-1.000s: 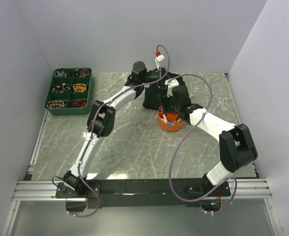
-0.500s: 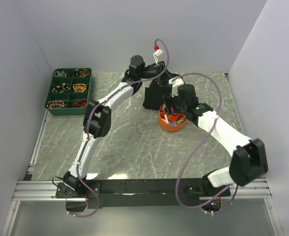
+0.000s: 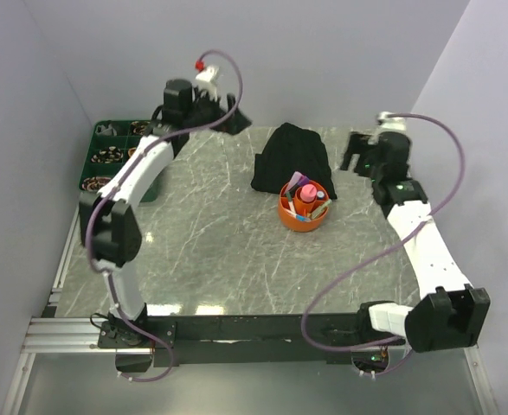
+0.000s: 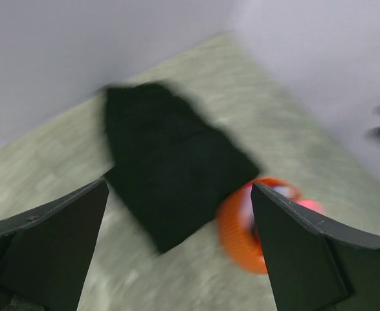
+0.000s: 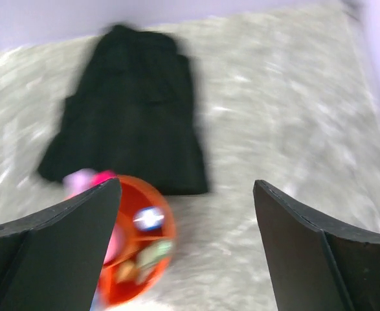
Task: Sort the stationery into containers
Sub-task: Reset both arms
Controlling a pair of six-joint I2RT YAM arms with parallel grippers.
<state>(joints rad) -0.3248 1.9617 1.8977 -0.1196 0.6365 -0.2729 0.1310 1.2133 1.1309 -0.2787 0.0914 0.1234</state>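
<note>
Grey marbled tabletop (image 3: 236,259) fills the walled cell, and on it the black fabric heap (image 3: 290,156) lies touching the far side of the orange tub (image 3: 301,226), with the green tray (image 3: 91,160) well away to the tub's left. Left gripper (image 3: 234,119) hangs beyond the tub to its far left and right gripper (image 3: 355,152) to its far right, both with fingers spread wide and empty. Since the markers (image 3: 306,192) stand above the tub's rim, I'd fear that a low sweep, or a finger snagging the cloth, could tip the tub.
</note>
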